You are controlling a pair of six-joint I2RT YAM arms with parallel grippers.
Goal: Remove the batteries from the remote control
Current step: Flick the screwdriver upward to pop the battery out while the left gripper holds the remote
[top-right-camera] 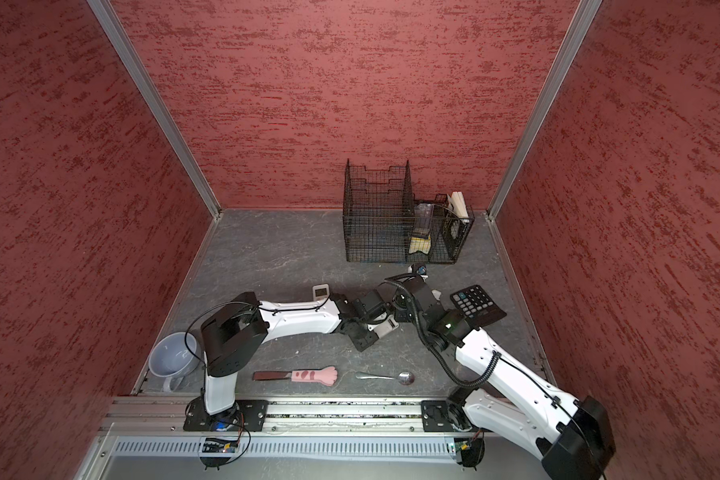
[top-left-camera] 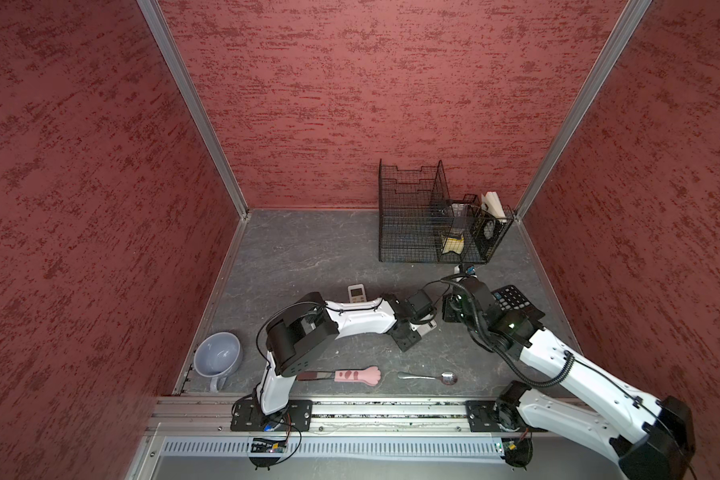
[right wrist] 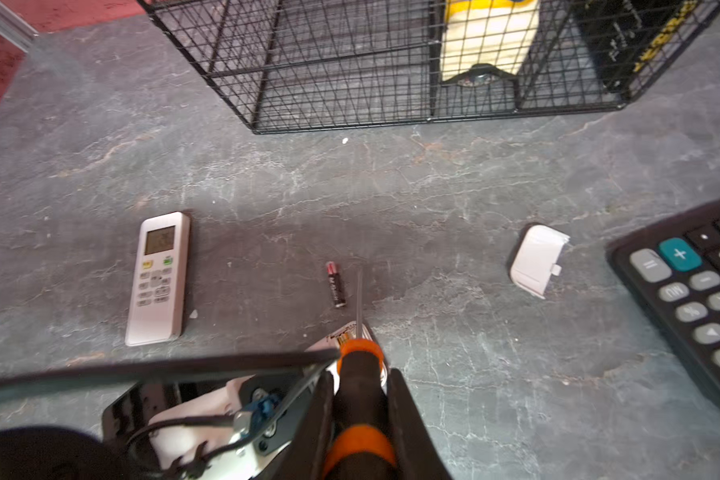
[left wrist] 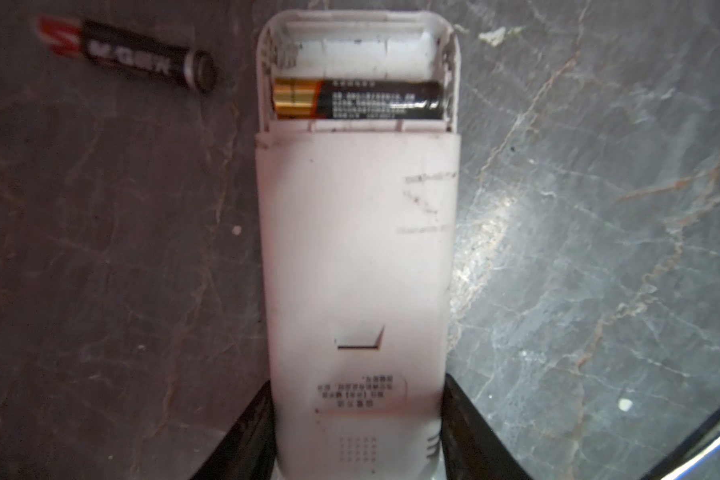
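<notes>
The white remote control (left wrist: 356, 249) lies back side up with its battery compartment uncovered. My left gripper (left wrist: 358, 415) is shut on its lower end, one black finger on each side. One battery (left wrist: 358, 99) with a gold end sits in the nearer slot; the far slot is empty. Another battery (left wrist: 134, 56), black and red, lies loose on the table (right wrist: 336, 284) just beyond the remote. My right gripper (right wrist: 362, 374) is shut on an orange-and-black screwdriver (right wrist: 360, 399), whose thin shaft reaches over the remote's open end beside the loose battery. In both top views the two grippers (top-left-camera: 425, 326) (top-left-camera: 449, 309) meet mid-table.
The white battery cover (right wrist: 537, 259) lies by a black calculator (top-left-camera: 514, 301). A second remote (top-left-camera: 357, 293) lies face up behind the left arm. A wire basket (top-left-camera: 433, 220) stands at the back. A mug (top-left-camera: 217, 355), a pink-handled knife (top-left-camera: 350, 375) and a spoon (top-left-camera: 429, 377) lie along the front.
</notes>
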